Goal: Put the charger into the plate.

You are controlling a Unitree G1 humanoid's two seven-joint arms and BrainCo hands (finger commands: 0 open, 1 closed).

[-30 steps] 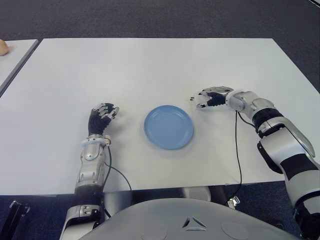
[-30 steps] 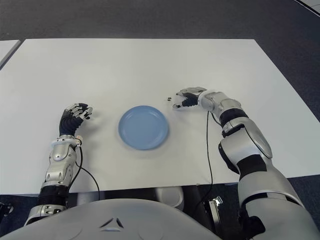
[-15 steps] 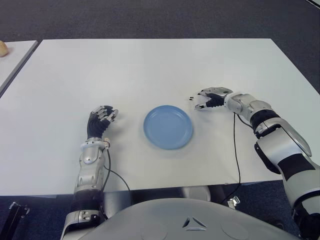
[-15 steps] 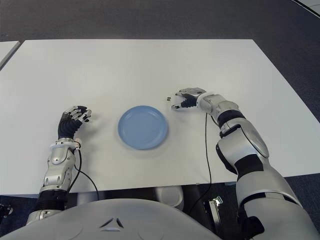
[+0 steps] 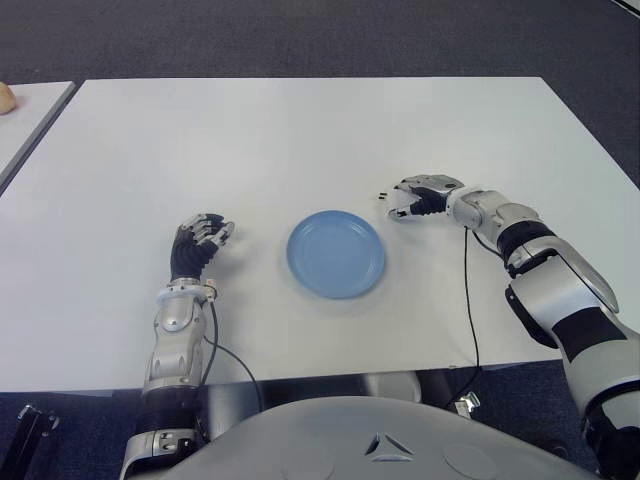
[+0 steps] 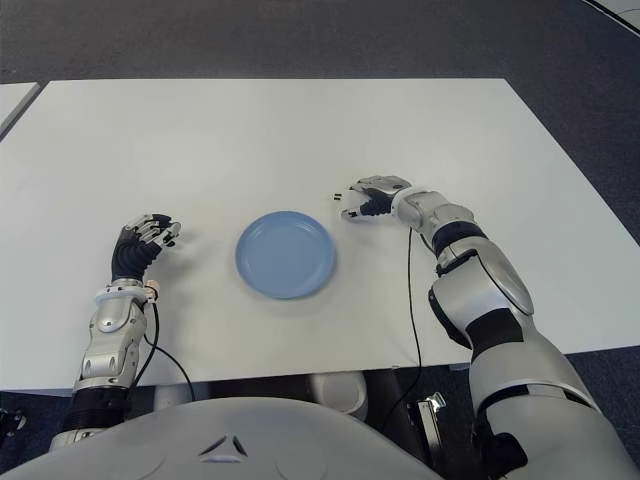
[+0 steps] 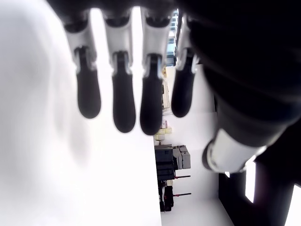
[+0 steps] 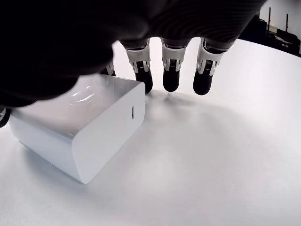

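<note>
Under the right hand (image 5: 420,196), to the right of and a little beyond the blue plate (image 5: 337,253), a white block charger (image 8: 80,133) lies flat on the white surface (image 5: 300,140). Its two dark prongs poke out on the left side, toward the plate but well short of its rim. The hand arches over the charger with its fingers (image 8: 170,70) curved downward and their dark tips at the far edge of the block; whether they actually press on it I cannot tell, and the charger sits on the surface, not lifted. The left hand (image 5: 195,245) shows to the left of the plate, fingers loosely curled and holding nothing.
</note>
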